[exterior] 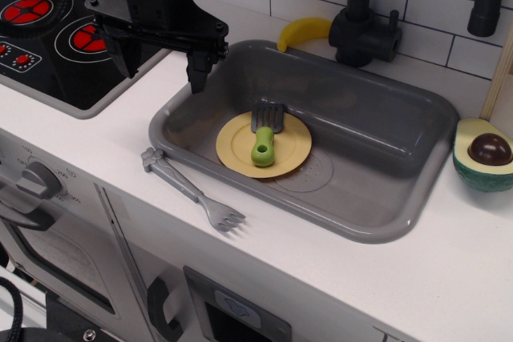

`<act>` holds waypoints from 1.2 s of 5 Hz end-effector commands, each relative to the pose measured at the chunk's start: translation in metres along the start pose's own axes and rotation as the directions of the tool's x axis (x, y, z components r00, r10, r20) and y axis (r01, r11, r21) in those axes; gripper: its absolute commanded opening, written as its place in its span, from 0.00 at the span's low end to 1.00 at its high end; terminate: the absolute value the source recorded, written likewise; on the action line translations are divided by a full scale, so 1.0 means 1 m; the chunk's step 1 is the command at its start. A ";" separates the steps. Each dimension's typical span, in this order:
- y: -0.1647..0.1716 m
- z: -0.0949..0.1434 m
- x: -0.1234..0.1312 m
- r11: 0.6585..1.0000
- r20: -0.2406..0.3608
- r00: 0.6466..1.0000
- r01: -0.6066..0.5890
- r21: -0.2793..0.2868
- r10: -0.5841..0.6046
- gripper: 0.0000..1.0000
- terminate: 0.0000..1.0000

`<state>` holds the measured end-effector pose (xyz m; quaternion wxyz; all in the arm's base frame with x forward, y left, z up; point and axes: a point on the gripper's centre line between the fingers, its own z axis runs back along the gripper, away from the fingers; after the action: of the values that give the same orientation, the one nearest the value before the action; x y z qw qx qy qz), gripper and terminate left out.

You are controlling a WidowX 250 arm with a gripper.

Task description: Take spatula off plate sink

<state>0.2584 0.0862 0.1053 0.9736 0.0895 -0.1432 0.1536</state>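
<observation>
In the single overhead-angled view, the sink (377, 158) fills the centre and right of the frame, a grey basin set into a white counter (449, 278). On its floor, toward the lower left of the basin, lies the plate (232, 150), pale yellow and flat. The spatula (264, 138) rests on the plate, its lime-green handle pointing toward the bottom of the frame and its dark slotted blade reaching over the plate's upper rim. The gripper (160, 66) hangs in the upper left of the frame, above the sink's left rim and the edge of the stovetop (48, 30); its two dark fingers stand spread well apart with nothing between them, clear of the spatula. A grey toy fork (192, 191) lies on the counter just beside the sink's lower-left rim. At the top of the frame a black faucet (377, 22) stands behind the basin, with a yellow banana (303, 32) just to its left. An avocado half (483, 154) sits at the right edge.
</observation>
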 end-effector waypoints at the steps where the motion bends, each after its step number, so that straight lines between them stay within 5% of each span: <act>1: 0.000 0.000 0.000 1.000 0.000 1.000 0.000 0.000 0.000 1.00 0.00; 4: -0.057 -0.037 0.025 0.966 -0.045 0.969 -0.247 -0.081 0.244 1.00 0.00; 6: -0.066 -0.062 0.020 0.928 -0.020 0.931 -0.364 -0.080 0.364 1.00 0.00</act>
<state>0.3081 0.0407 0.0350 0.9335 0.0251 -0.1471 0.3262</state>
